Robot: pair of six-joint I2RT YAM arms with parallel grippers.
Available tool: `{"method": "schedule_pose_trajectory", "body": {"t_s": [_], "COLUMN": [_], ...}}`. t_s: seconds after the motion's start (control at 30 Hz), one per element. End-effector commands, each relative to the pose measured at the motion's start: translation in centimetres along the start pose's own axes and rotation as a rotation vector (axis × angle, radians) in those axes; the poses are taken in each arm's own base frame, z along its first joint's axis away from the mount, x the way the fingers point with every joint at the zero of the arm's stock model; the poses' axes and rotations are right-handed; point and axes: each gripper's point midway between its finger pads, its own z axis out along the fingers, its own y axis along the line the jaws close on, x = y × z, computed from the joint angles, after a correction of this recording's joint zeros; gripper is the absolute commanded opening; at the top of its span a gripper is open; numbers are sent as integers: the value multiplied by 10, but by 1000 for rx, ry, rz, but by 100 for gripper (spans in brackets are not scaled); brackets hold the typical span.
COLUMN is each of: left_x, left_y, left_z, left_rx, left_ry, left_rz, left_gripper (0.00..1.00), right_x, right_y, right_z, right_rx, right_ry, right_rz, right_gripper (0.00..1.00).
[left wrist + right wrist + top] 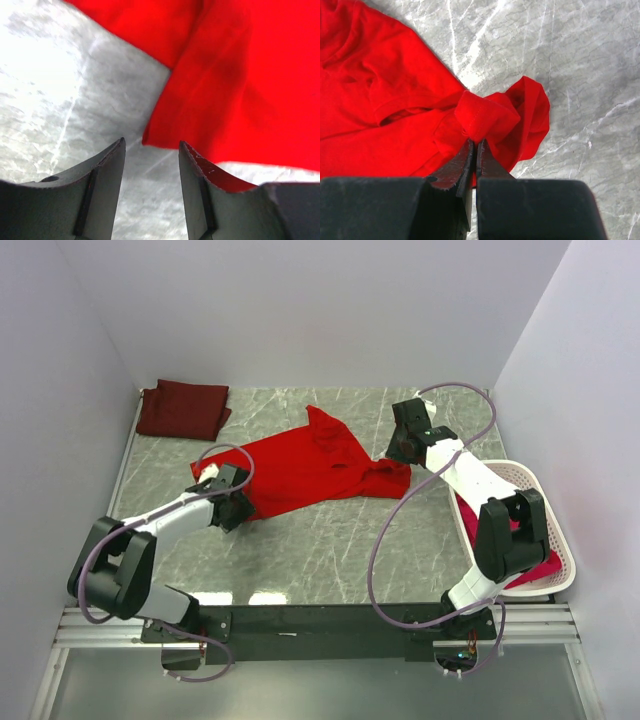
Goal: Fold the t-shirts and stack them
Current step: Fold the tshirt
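Lying spread across the middle of the worktop (300, 550) is the red shirt (310, 468). At its right end the right claw (474, 143) is clamped tight on a bunched fold of it. At its left edge the left claw (151, 143) stands with jaws apart, bare worktop between them, the hem just beyond. Far-left of the red shirt sits a folded maroon shirt (183, 408); to its right, a white basket (555, 515) holds a pinkish-red shirt (540, 570).
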Motion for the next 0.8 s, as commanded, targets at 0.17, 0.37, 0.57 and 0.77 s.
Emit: {"method": "schedule_pose_trajectory", "body": {"t_s": [0.17, 0.37, 0.57, 0.77], "left_x": [-19, -5, 10, 16], "left_y": [-10, -1, 18, 27], "left_z": [12, 21, 26, 32], "left_rx": [-58, -85, -149, -197], "left_ry": [-66, -23, 6, 27], "left_rz": [-42, -5, 41, 88], "left_gripper": [49, 47, 53, 28], "right_x": [-20, -20, -19, -19], "right_y": [9, 8, 12, 12], "right_z": [-17, -20, -20, -22], "right_rx": [-62, -63, -81, -97], "right_ry": [-70, -77, -73, -76], "right_rz": [26, 17, 16, 24], "right_gripper": [0, 0, 0, 0]}}
